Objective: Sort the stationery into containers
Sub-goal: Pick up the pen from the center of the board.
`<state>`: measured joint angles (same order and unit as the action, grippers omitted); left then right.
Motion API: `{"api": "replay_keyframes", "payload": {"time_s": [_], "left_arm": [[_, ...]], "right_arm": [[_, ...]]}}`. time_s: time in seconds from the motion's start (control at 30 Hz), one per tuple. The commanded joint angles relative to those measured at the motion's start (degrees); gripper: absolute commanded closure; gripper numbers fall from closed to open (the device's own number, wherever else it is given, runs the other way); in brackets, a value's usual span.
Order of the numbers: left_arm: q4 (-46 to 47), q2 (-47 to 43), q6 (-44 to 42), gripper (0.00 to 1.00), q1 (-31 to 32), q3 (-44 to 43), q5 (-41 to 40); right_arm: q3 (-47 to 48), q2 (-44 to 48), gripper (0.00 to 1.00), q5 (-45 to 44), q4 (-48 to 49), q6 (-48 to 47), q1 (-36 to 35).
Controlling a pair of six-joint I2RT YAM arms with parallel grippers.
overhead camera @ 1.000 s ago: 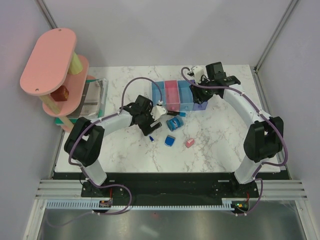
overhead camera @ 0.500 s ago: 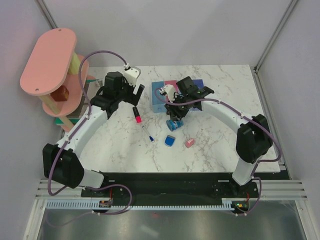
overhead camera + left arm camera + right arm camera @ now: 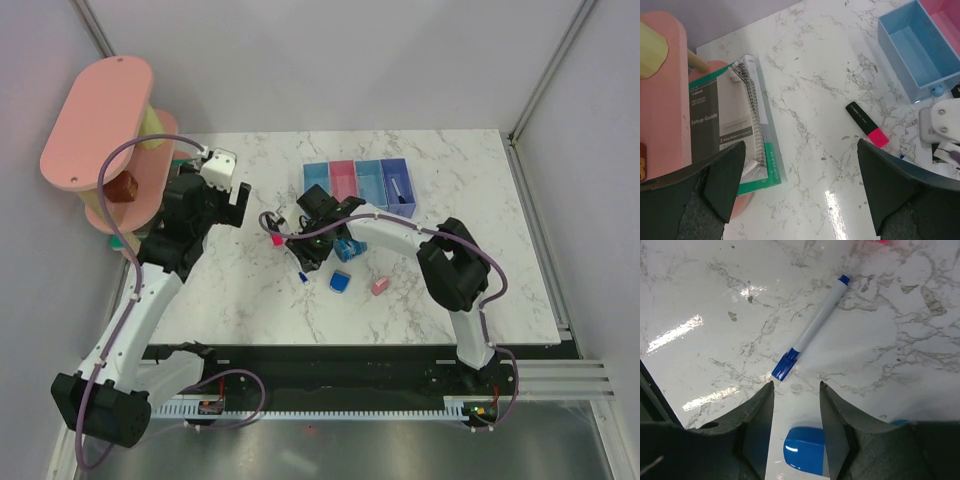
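Observation:
The four joined bins [image 3: 355,183] stand at the back centre; a dark marker lies in the purple-blue one [image 3: 397,190]. A black marker with a pink cap [image 3: 272,233] [image 3: 867,125] lies on the table. My left gripper [image 3: 232,207] [image 3: 801,150] is wide open and empty, above the table left of that marker. My right gripper [image 3: 305,252] [image 3: 796,385] is open and empty, low over the table by the thin white pen with a blue cap [image 3: 300,274] [image 3: 812,327]. The blue wedge block [image 3: 340,282] [image 3: 802,450] shows below its fingers. The blue roll [image 3: 347,248] and pink eraser [image 3: 380,286] lie nearby.
The pink tiered shelf tower [image 3: 100,130] stands at the back left. A spiral booklet in a green clip file [image 3: 735,120] lies at its foot. The light blue end bin [image 3: 917,55] looks empty in the left wrist view.
My left arm has drawn back to the left, away from the table's middle. My right gripper has swung from the bins leftward and down over the thin pen.

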<state>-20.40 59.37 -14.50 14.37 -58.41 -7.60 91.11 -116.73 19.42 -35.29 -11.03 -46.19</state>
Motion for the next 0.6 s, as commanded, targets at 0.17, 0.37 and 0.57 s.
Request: {"api": "replay_keyframes", "payload": {"time_s": [0.17,0.37,0.57], "left_arm": [[-2.1,6.3,2.2,0.00,0.0,1.6,-1.7],[-7.6,23.1,8.5,0.02,-0.1,-7.7,-3.4],[-8.0,32.1,11.4,0.02,-0.2,-12.1,-1.9]], "right_arm": [[4.2,-5.4,0.50,-3.1,1.0,2.2,-2.7],[4.9,-6.3,0.49,-5.0,0.0,1.4,-4.3],[5.5,-7.4,0.49,-7.1,-0.7,0.7,-6.0]]}}
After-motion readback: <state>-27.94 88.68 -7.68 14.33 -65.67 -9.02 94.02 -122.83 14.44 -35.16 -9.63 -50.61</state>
